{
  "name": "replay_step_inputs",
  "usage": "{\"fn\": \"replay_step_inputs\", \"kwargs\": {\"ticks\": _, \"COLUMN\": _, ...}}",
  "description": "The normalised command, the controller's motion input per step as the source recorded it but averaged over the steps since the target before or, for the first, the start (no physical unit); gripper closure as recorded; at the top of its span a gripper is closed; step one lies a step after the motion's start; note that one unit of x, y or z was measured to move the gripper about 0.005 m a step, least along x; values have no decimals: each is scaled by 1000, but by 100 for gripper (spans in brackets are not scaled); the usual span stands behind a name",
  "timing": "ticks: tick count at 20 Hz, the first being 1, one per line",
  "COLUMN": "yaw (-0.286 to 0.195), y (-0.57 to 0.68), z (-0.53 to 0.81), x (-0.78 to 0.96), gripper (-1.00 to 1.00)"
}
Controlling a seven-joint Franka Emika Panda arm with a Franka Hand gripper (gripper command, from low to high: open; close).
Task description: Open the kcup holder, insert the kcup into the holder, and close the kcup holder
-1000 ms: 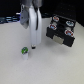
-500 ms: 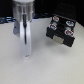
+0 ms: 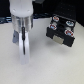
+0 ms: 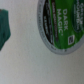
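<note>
The arm has come down over the table (image 3: 10,70) since the earlier exterior pictures: a second ago the pod stood in plain sight as a small green spot beside the arm, half a second ago the arm had moved across it, and now the gripper (image 3: 23,54) hangs low at that same place and the pod cannot be seen in the exterior view at all. My judgement is that the arm is closing in for the pick-up and that the grasp itself is not yet made. The drawer box (image 3: 60,30) sits well apart from the gripper, toward the exterior view's right, and its drawer front appears shut, so the opening step seems untouched; the picture is too coarse to be sure of this. In the wrist view the pod (image 4: 62,24) fills much of the picture, its round green foil top facing the camera with its lettering readable, which places it close under the wrist and near the gripper. Whether it lies between the fingers or only beside them cannot be told, since no finger shows clearly in that view; a blurred green patch at one edge of that view is unidentified. The opening of the gripper likewise cannot be judged from either picture.
</note>
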Motion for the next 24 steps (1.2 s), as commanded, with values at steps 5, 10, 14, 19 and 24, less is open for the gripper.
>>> {"fn": "replay_step_inputs", "kwargs": {"ticks": 5, "yaw": -166, "y": -4, "z": -141, "x": -266, "gripper": -100}}
{"fn": "replay_step_inputs", "kwargs": {"ticks": 10, "yaw": -153, "y": -11, "z": 0, "x": -323, "gripper": 100}}
{"fn": "replay_step_inputs", "kwargs": {"ticks": 14, "yaw": -32, "y": 321, "z": 646, "x": 43, "gripper": 100}}
{"fn": "replay_step_inputs", "kwargs": {"ticks": 19, "yaw": 13, "y": 537, "z": 960, "x": 148, "gripper": 100}}
{"fn": "replay_step_inputs", "kwargs": {"ticks": 24, "yaw": 20, "y": 610, "z": 804, "x": 134, "gripper": 100}}
